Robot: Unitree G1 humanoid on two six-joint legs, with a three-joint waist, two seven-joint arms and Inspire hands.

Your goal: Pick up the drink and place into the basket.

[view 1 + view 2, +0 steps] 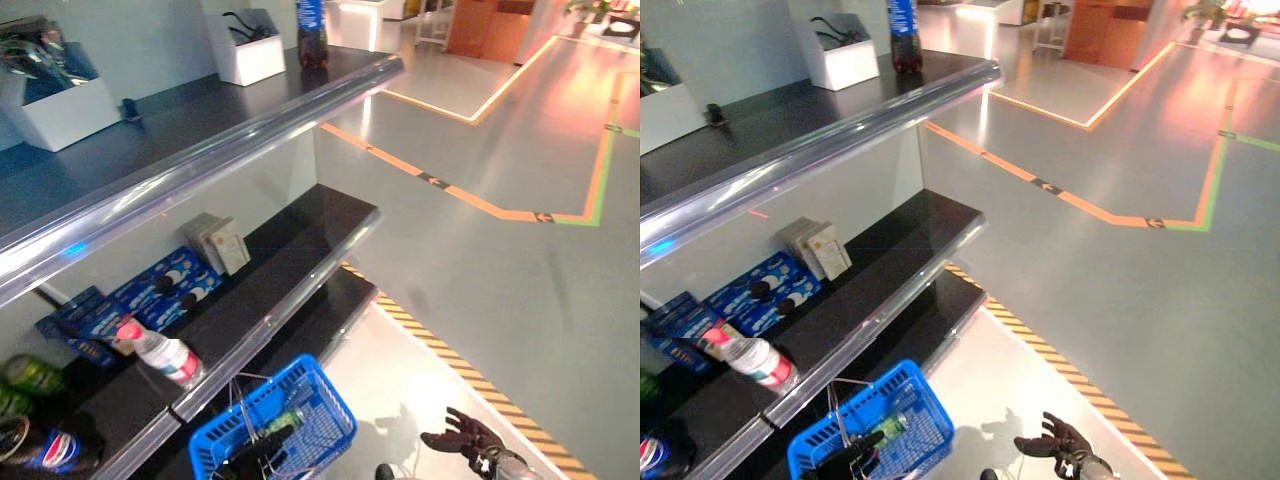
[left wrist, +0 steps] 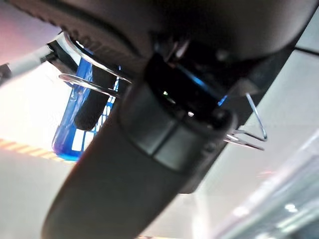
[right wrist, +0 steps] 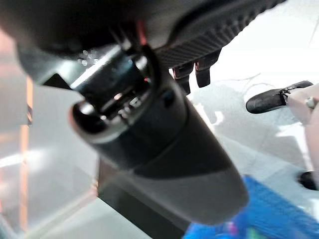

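Observation:
A blue basket (image 1: 300, 410) hangs low in front of the shelves. My left hand (image 1: 262, 448) is shut round its wire handles (image 2: 89, 82). Something green (image 1: 890, 425), seemingly a can, lies inside the basket. My right hand (image 1: 465, 438) hovers over the floor to the right of the basket, open with its fingers spread and holding nothing. On the middle shelf stands a clear bottle with a pink cap (image 1: 160, 350). Green cans (image 1: 30, 375) and a dark can (image 1: 45, 450) stand at that shelf's near left end. A dark cola bottle (image 1: 312, 35) stands on the top shelf.
The top shelf (image 1: 200, 120) has a shiny metal front edge, and white boxes (image 1: 248, 50) stand on it. Blue packs (image 1: 165, 285) and a small beige box (image 1: 222, 243) sit on the middle shelf. Yellow-black hazard tape (image 1: 450, 365) and orange lines (image 1: 470, 195) mark the grey floor.

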